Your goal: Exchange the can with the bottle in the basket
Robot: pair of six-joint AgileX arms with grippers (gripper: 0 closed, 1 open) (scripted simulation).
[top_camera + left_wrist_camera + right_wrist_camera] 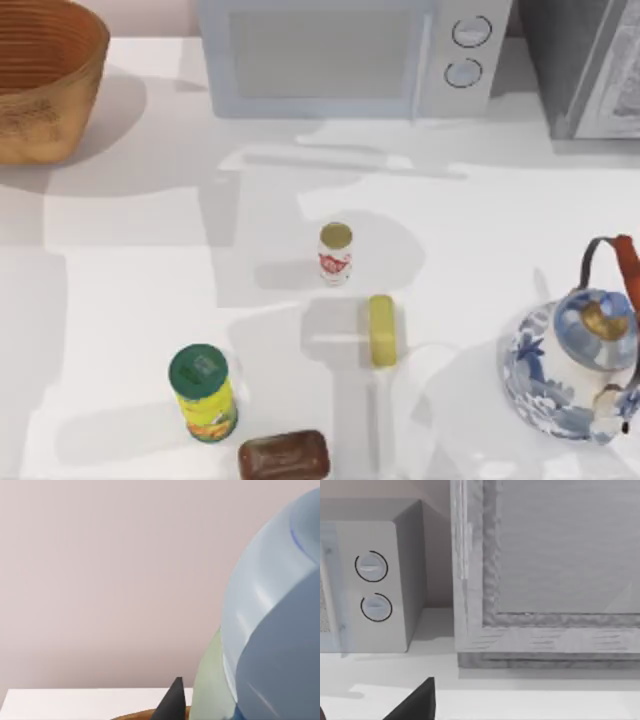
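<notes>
two wrist views carry what little there is of the arms. in the left wrist view a dark fingertip (172, 702) pokes up right beside a big pale blue rounded body (280, 630) with a pale green patch at its near edge; just past the tip runs a thin strip of orange-brown rim, the basket (135, 715), with white counter (75, 700) and a plain wall beyond. whether that left end effector is open or closed on anything, i cannot tell. in the right wrist view one dark fingertip (417, 702) hangs over bare counter, facing the microwave (375, 580) with its two round dials and, beside it, a grey framed cabinet (545, 580) — its opening cannot be told either.

from above, the basket (40, 90) sits at the counter's far left corner. the can (335, 254), white with red marks and a gold top, stands upright near the middle of the counter, well apart from the basket. just beside it on the near right lies a yellow bar (381, 329). a yellow container (204, 392) with a green lid stands toward the near left, a brown block (284, 456) next to it at the near edge. a blue-and-white teapot (575, 370) sits at the right — its handle up.
</notes>
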